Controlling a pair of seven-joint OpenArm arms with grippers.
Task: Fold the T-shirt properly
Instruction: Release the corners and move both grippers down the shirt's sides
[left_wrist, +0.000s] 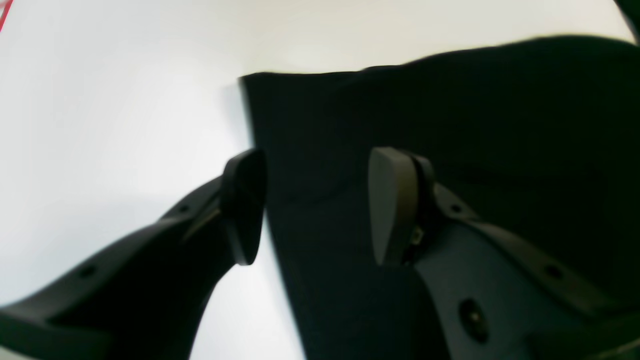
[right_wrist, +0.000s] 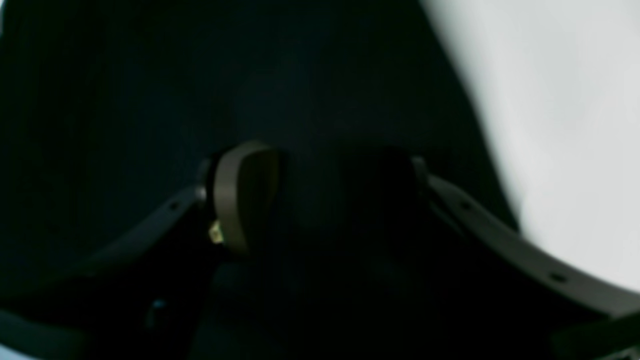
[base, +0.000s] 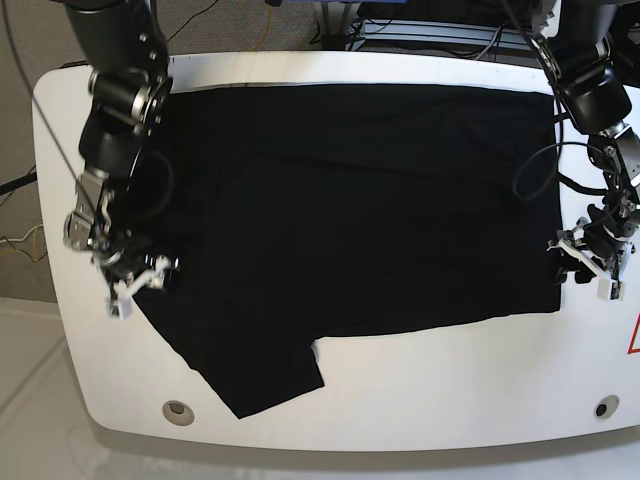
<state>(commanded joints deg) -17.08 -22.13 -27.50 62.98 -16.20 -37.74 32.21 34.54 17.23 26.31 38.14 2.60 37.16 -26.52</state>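
The T-shirt (base: 350, 220) lies spread flat across the table (base: 480, 400). My left gripper (base: 583, 262) straddles its three-o'clock edge, jaws apart, holding nothing. My right gripper (base: 140, 280), also gaping, hovers at nine o'clock. Closing shallow could pinch one layer and drag the fold crooked.

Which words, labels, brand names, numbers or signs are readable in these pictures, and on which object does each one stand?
No readable text in any view.
T-shirt: plain black here, no print or label showing.
Table: red lines at its right edge, cut off by the frame; no letters legible.
Wrist views: too blurred and dark to show any writing.
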